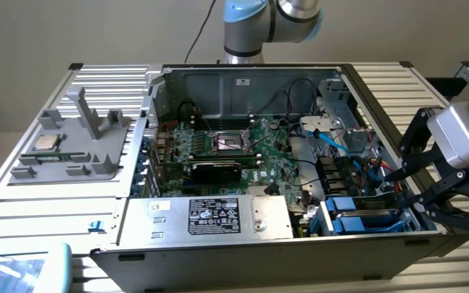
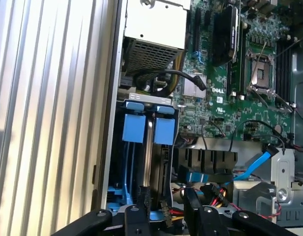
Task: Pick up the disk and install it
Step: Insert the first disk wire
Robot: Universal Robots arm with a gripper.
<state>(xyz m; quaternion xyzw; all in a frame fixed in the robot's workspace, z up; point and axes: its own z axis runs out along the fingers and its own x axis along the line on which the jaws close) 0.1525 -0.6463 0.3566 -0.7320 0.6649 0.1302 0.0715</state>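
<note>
Blue-framed disk [image 2: 164, 147]: upright in its slot.
Fingers [image 2: 193, 199]: apart, astride the disk.
Risk: you snag the cables [image 2: 218, 195] beside them.

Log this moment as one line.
gripper: at drive bay | disk: on edge in bay | case: open

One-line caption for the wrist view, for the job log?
Gripper close over the disk, standing on edge in the blue-framed drive bay beside the green motherboard.
</note>
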